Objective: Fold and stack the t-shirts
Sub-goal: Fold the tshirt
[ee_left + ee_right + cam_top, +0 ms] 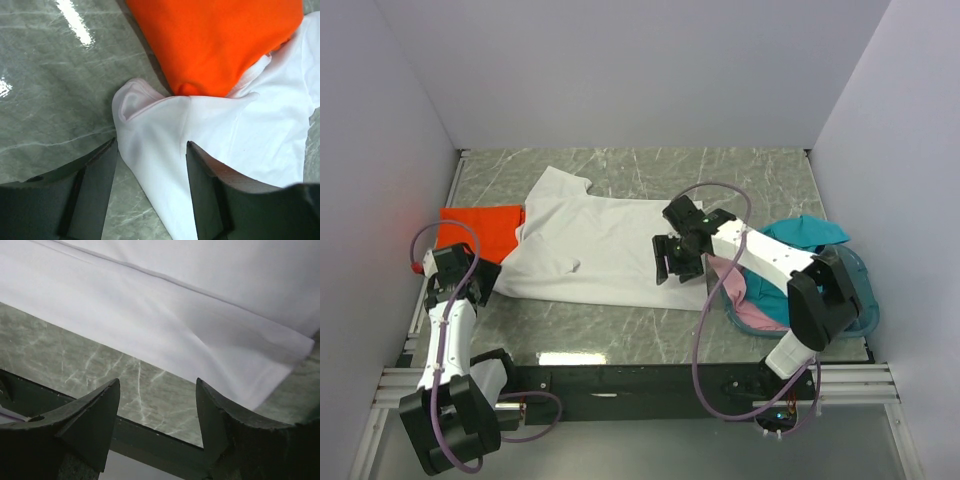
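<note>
The left gripper gapes wide, jaws astride a sleeve of the soft white cotton t-shirt spread on the green marbled table. The right gripper, equally wide, hangs by its hem. Beyond the sleeve, touching it, lies the folded bright orange t-shirt.

Left arm runs pretty much straight forward from its base, wrist tipped down, and the left gripper has its fingers spread wide. Right arm has the elbow folded up and reaches in toward the middle, with the right gripper angled down, fingers parted too
</note>
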Robot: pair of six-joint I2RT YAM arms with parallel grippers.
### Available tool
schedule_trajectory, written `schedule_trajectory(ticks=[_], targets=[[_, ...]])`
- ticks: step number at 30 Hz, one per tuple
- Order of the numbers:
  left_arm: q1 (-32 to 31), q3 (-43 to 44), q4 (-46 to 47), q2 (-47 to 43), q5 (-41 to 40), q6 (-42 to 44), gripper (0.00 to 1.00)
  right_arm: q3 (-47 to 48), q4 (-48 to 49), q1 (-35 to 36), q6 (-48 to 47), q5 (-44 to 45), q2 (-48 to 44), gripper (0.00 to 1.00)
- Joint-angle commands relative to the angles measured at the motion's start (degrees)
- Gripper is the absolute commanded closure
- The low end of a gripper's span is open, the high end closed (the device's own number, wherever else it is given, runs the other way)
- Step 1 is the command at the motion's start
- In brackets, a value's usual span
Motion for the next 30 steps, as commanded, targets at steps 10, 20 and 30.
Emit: schedule_trajectory(ticks=[10, 20, 30], targets=[[0.2, 5.4, 2.1, 0.1, 2.8, 7.2, 0.38, -7.2, 10.8, 1.6, 0.0, -2.0, 6.0, 0.32], [0.3, 9.2, 2.9, 3.5, 3.3, 12.9, 0.37, -14.3, 7.8, 1.6, 2.0, 1.5, 5.6, 0.32], [0.3, 8.6, 1.8, 1.3, 3.0, 13.9, 0.37, -21.5, 2.6, 1.6, 6.0, 4.3, -3.6, 0.31]])
